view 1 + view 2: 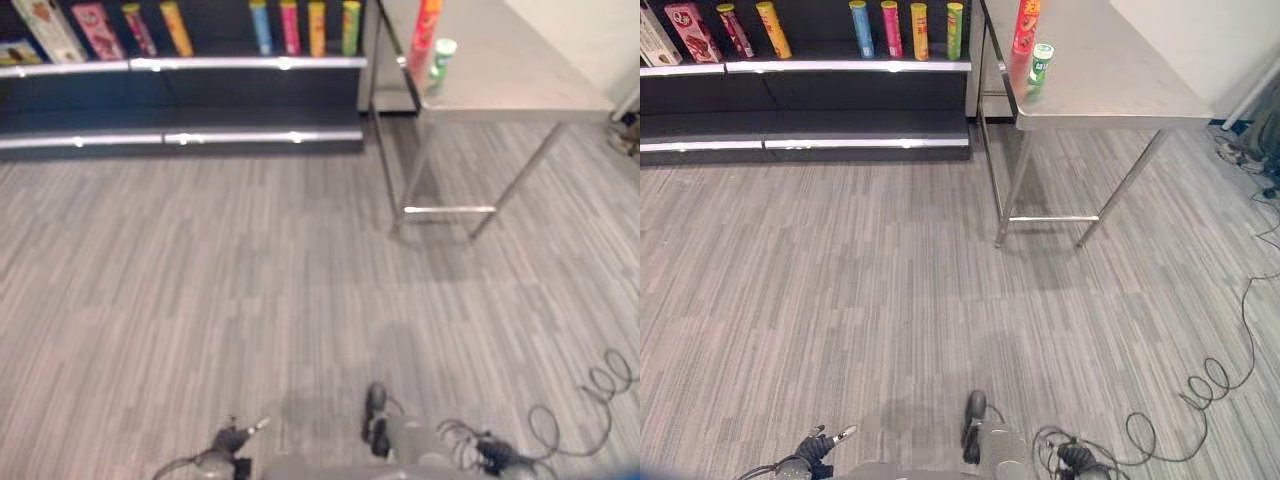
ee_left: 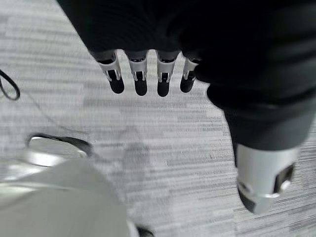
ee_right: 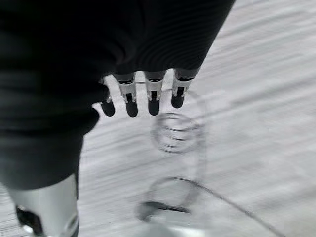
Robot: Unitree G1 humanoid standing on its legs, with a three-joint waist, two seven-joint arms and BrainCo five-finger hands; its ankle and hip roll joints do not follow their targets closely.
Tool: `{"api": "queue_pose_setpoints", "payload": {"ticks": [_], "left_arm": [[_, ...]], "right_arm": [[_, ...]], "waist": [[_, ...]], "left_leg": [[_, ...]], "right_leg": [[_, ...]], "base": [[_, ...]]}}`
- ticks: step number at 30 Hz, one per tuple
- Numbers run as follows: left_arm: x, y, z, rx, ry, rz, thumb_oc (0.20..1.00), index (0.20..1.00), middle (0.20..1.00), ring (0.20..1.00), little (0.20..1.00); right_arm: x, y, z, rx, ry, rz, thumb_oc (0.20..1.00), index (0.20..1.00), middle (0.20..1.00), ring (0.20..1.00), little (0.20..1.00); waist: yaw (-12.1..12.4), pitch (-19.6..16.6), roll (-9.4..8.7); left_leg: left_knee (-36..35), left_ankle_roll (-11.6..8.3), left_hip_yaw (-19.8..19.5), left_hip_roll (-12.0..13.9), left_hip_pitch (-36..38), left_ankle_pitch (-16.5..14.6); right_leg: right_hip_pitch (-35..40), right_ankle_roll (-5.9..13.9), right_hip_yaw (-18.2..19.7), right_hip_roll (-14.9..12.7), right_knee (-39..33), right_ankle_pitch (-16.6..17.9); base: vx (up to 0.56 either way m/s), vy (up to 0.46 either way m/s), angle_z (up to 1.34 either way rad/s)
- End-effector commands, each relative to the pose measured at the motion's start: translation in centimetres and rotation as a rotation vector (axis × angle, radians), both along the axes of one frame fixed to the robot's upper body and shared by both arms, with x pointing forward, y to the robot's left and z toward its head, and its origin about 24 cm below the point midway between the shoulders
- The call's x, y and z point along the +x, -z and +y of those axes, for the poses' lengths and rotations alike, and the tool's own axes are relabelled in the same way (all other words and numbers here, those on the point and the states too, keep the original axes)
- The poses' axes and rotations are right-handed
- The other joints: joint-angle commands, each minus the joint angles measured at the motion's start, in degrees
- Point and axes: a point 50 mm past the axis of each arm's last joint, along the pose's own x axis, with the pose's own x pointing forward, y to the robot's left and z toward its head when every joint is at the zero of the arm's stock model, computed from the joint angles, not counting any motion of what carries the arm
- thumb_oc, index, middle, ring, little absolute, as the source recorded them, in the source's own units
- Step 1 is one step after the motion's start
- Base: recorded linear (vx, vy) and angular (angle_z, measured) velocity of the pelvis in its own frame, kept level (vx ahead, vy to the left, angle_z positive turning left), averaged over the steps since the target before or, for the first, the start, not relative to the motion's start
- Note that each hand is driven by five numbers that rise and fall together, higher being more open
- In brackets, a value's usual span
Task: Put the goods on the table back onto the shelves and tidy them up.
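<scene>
Steel table (image 1: 1110, 80) bears red tube (image 1: 1026, 26) and green can (image 1: 1040, 63).

Grey striped plank floor (image 1: 840, 300), dark shelving (image 1: 800, 125) edged with lit strips, steel table (image 1: 1110, 80), pale wall (image 1: 1200, 40) behind.

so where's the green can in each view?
Left eye view: green can at upper right, on the steel table's near-left corner, beside the red tube.
Right eye view: same spot, upper right of centre.
Left wrist view: floor beyond the hand.
Right wrist view: floor too.
Shared landmark: the red tube.
</scene>
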Motion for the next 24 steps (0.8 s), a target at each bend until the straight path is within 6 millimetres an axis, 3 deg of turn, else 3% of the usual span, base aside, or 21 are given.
{"api": "queue_pose_setpoints", "payload": {"ticks": [1,2,4,7,8,9,10,12,13,14,21,23,24], "left_arm": [[2.6,-1.4,1.6,0.044,0.014,-0.101,1.000,1.000,1.000,1.000,1.000],[2.9,-1.6,1.7,0.049,0.014,-0.113,1.000,1.000,1.000,1.000,1.000],[3.3,-1.9,2.1,0.064,0.006,-0.131,1.000,1.000,1.000,1.000,1.000],[3.3,-1.9,2.1,0.064,0.006,-0.131,1.000,1.000,1.000,1.000,1.000],[3.5,-2.0,2.1,0.062,0.007,-0.139,1.000,1.000,1.000,1.000,1.000],[2.9,-1.7,1.8,0.054,0.001,-0.122,1.000,1.000,1.000,1.000,1.000],[2.1,-1.4,1.8,0.056,-0.001,-0.097,1.000,1.000,1.000,1.000,1.000],[2.1,-1.4,1.8,0.056,-0.001,-0.097,1.000,1.000,1.000,1.000,1.000],[1.5,-1.1,1.9,0.068,0.001,-0.069,1.000,1.000,1.000,1.000,1.000],[0.4,-0.6,1.8,0.057,-0.008,-0.026,1.000,1.000,1.000,1.000,1.000],[0.0,-0.5,1.7,0.054,-0.005,-0.013,1.000,1.000,1.000,1.000,1.000],[-0.1,-0.5,1.8,0.055,-0.021,-0.012,1.000,1.000,1.000,1.000,1.000],[-0.5,-0.5,2.2,0.065,-0.035,0.001,1.000,1.000,1.000,1.000,1.000]], "right_arm": [[2.2,-0.9,-0.2,-0.018,-0.010,-0.082,1.000,1.000,1.000,1.000,1.000],[2.7,-1.2,-0.3,-0.028,-0.027,-0.103,1.000,1.000,1.000,1.000,1.000],[3.7,-1.6,-0.2,-0.031,-0.042,-0.124,1.000,1.000,1.000,1.000,1.000],[3.7,-1.6,-0.1,-0.031,-0.042,-0.124,1.000,1.000,1.000,1.000,1.000],[4.7,-2.0,-0.1,-0.033,-0.067,-0.148,1.000,1.000,1.000,1.000,1.000],[5.5,-2.4,-0.2,-0.042,-0.090,-0.165,1.000,1.000,1.000,1.000,1.000],[5.6,-2.5,-0.2,-0.048,-0.102,-0.171,1.000,1.000,1.000,1.000,1.000],[5.6,-2.5,-0.1,-0.048,-0.102,-0.171,1.000,1.000,1.000,1.000,1.000],[5.5,-2.4,-0.1,-0.067,-0.110,-0.162,1.000,1.000,1.000,1.000,1.000],[5.1,-2.1,-0.2,-0.071,-0.113,-0.137,1.000,1.000,1.000,1.000,1.000],[4.7,-1.9,0.1,-0.065,-0.118,-0.125,1.000,1.000,1.000,1.000,1.000],[4.6,-1.7,0.3,-0.061,-0.122,-0.117,1.000,1.000,1.000,1.000,1.000],[4.3,-1.4,0.8,-0.046,-0.127,-0.097,1.000,1.000,1.000,1.000,1.000]], "waist": [[-0.69,1.70,-0.74],[-0.11,2.42,-0.80],[0.65,4.36,-2.57],[0.60,4.30,-2.60],[1.59,5.81,-3.32],[3.76,6.47,-2.72],[5.59,6.56,-1.46],[5.48,6.42,-1.53],[7.36,6.57,-1.16],[7.65,5.75,-0.51],[7.56,5.43,-0.19],[7.52,5.06,-0.71],[7.90,4.59,-1.78]], "left_leg": [[-11.84,0.88,1.66,-0.87,11.57,8.37],[-5.73,1.24,2.87,-0.30,9.91,10.48],[4.41,3.27,5.17,-0.41,3.16,9.89],[4.40,3.27,5.12,-0.46,3.08,9.92],[2.91,5.01,8.49,1.16,-1.86,5.48],[-14.04,3.95,12.08,1.07,-5.18,1.84],[-30.97,2.61,11.28,-1.14,-7.46,8.27],[-31.49,2.61,11.23,-1.24,-7.41,8.67],[-40.23,1.69,7.42,-3.60,-10.11,12.06],[-44.38,1.22,6.54,-3.51,-9.02,13.66],[-43.92,1.45,5.97,-3.41,-8.31,15.34],[-41.81,1.54,6.08,-3.87,-8.36,15.02],[-39.29,2.92,6.91,-4.69,-7.39,12.71]], "right_leg": [[1.82,6.65,3.02,-2.51,-4.59,1.90],[4.01,5.24,3.41,-1.29,-4.91,0.57],[6.60,4.34,4.62,-1.79,-5.12,-0.80],[6.54,4.34,4.58,-1.84,-5.11,-0.80],[9.61,4.75,5.42,-2.42,-5.93,-1.92],[13.33,6.59,6.23,-3.61,-7.98,-3.41],[15.90,7.22,6.95,-2.79,-9.48,-4.56],[15.75,7.23,6.85,-2.87,-9.47,-4.52],[18.27,7.55,7.76,-2.15,-10.00,-6.07],[19.50,8.05,9.23,-1.88,-9.14,-7.54],[19.91,8.52,9.10,-2.18,-8.80,-7.82],[19.82,9.42,9.25,-3.57,-7.92,-7.77],[19.07,11.82,9.11,-7.51,-4.34,-7.00]], "base": [[0.19,-0.064,-0.15],[0.25,-0.095,-0.20],[0.23,-0.104,0.08],[0.09,-0.016,-0.16],[0.56,0.176,-0.14],[0.83,0.392,0.03],[0.63,0.398,0.02],[0.25,0.194,-0.03],[0.49,0.432,-0.26],[0.49,0.432,-0.67],[0.09,0.094,-0.33],[0.20,0.253,-0.12],[0.19,0.233,-0.10]]}}
